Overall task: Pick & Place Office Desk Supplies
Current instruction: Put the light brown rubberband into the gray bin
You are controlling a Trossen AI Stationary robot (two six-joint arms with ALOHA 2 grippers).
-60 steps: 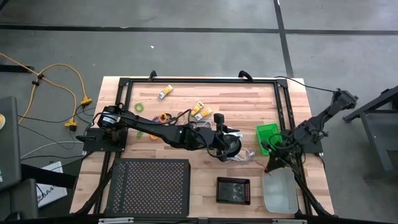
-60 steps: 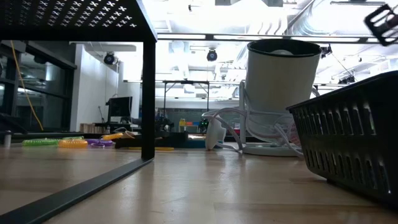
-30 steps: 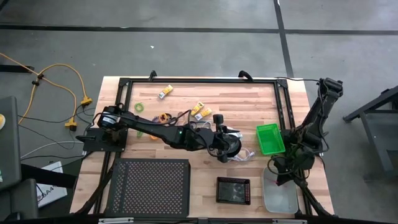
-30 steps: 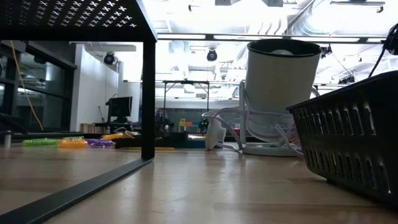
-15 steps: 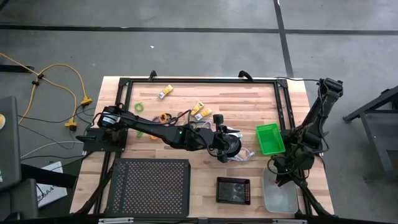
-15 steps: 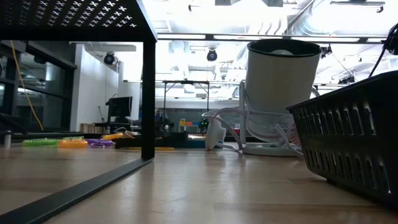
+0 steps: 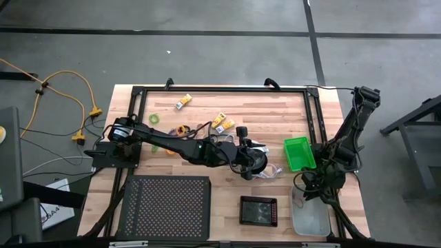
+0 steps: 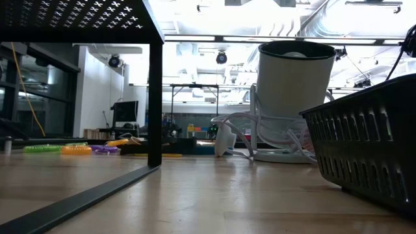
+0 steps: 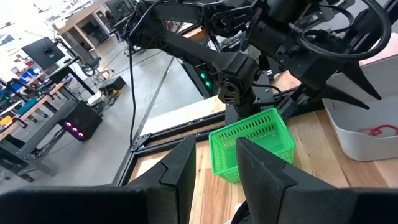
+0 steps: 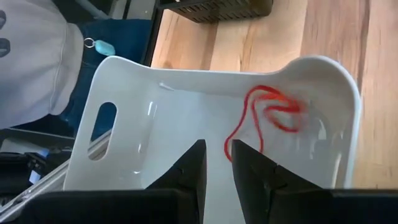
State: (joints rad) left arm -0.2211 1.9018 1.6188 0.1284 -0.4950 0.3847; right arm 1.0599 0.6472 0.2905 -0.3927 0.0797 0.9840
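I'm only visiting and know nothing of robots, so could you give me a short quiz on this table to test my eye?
1. True or false: the red cord lies in the green tray.
2. Which arm's gripper hangs over the white tray? A left, B right.
3. Fill in: the gripper beside the round white object at mid-table is the ___ one.

Key: 1 false, it lies in the white tray. 2 B, the right gripper. 3 left, the left gripper.
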